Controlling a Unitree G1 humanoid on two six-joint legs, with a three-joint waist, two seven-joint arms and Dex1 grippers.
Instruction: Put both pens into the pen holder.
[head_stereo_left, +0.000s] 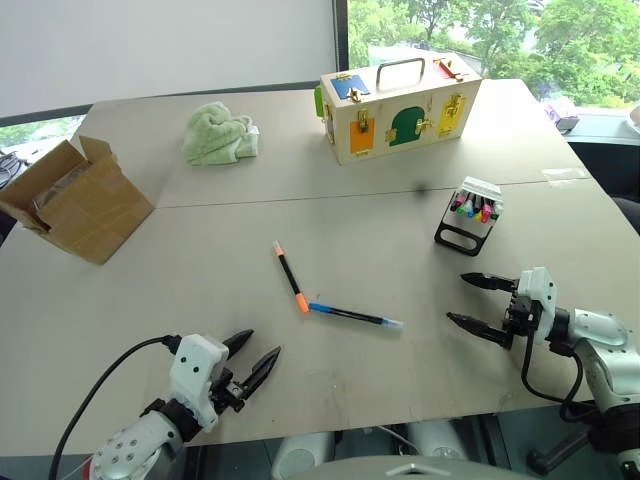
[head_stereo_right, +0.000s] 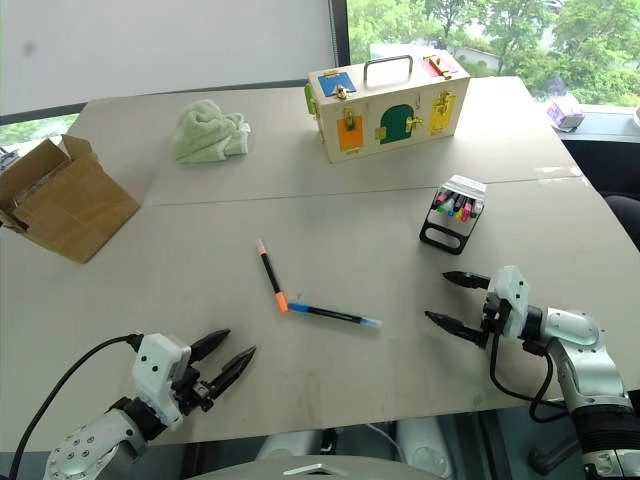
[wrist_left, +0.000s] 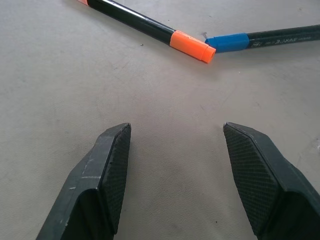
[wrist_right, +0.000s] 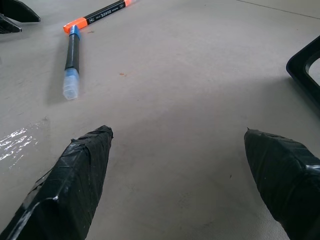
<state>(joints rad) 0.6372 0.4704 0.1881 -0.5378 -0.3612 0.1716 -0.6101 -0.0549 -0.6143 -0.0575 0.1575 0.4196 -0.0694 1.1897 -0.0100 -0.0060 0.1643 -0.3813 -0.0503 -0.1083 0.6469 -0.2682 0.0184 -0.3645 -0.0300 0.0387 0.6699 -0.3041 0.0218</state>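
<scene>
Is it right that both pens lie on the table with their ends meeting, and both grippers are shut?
Not quite. The pens do lie on the table with ends meeting, but the left gripper and right gripper are open, as both wrist views show.

A wide grey surface (head_stereo_left: 250, 180) fills the room's foreground, made of two tops pushed together, with a seam running across it from the left edge to the right edge. Behind its far left edge stands a plain white wall (head_stereo_left: 170, 40) (or perhaps a drawn blind; I cannot tell). To the right of a dark frame (head_stereo_left: 342, 35), a window (head_stereo_left: 480, 30) shows green trees in daylight. Soft, even light falls over the surface, leaving faint shadows.
</scene>
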